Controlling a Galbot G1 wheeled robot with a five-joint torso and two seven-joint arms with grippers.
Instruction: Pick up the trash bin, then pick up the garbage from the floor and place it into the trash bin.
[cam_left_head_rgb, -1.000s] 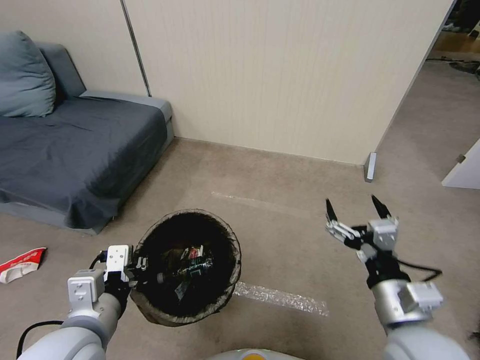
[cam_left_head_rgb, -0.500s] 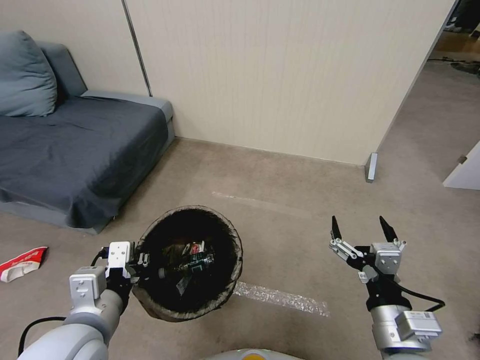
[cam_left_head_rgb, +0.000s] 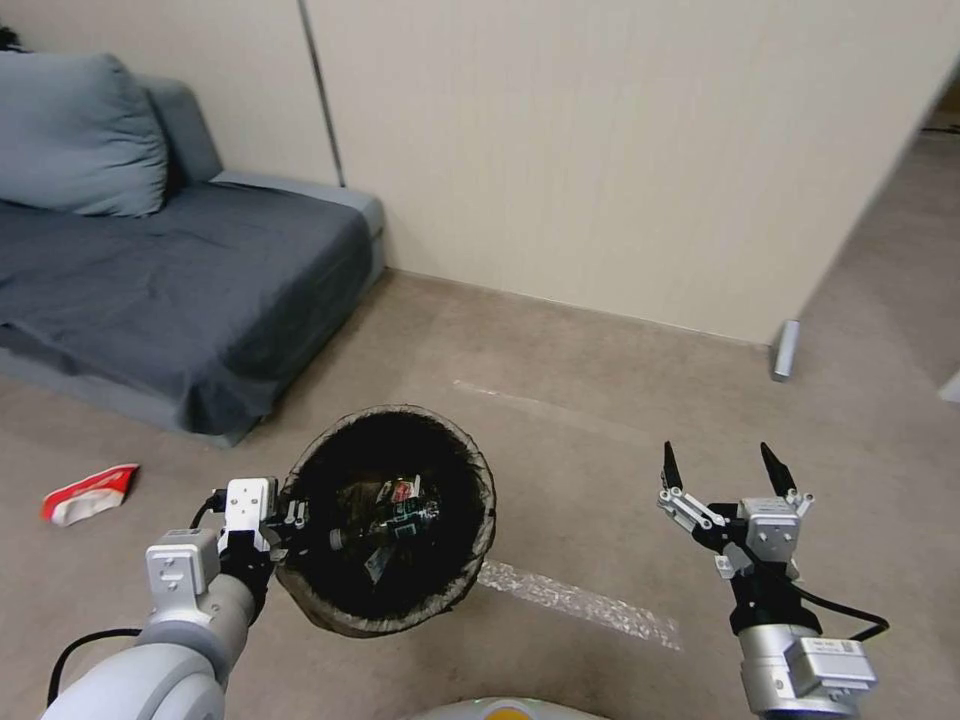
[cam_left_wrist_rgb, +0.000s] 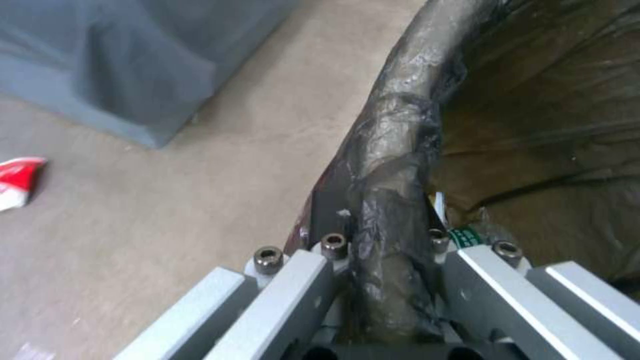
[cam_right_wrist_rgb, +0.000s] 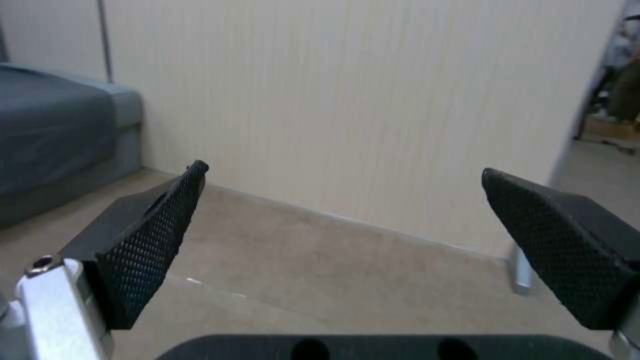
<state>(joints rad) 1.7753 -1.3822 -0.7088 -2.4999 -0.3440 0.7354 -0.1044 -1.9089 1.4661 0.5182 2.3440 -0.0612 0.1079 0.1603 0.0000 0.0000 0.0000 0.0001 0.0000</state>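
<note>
The trash bin (cam_left_head_rgb: 345, 612) with its dark bag liner hangs above the floor in front of me. My left gripper (cam_left_head_rgb: 290, 522) is shut on its rim (cam_left_wrist_rgb: 393, 150) at the bin's left side. Inside lie garbage pieces (cam_left_head_rgb: 392, 515), among them a red-white wrapper and a small bottle with a green label. A red-white snack wrapper (cam_left_head_rgb: 88, 493) lies on the floor to the far left, near the sofa, and it appears as the wrapper (cam_left_wrist_rgb: 17, 181) in the left wrist view. My right gripper (cam_left_head_rgb: 720, 468) is held up open at the right, nothing between its fingers (cam_right_wrist_rgb: 150, 240).
A grey sofa (cam_left_head_rgb: 170, 290) with a cushion (cam_left_head_rgb: 85, 135) stands at the left against the beige wall (cam_left_head_rgb: 620, 150). The wall ends at a corner post (cam_left_head_rgb: 786, 350) on the right. A shiny tape strip (cam_left_head_rgb: 580, 602) crosses the carpet between bin and right arm.
The whole picture has shifted right, so the camera has turned left. My right gripper came down from its higher position. The left gripper keeps its hold on the bin.
</note>
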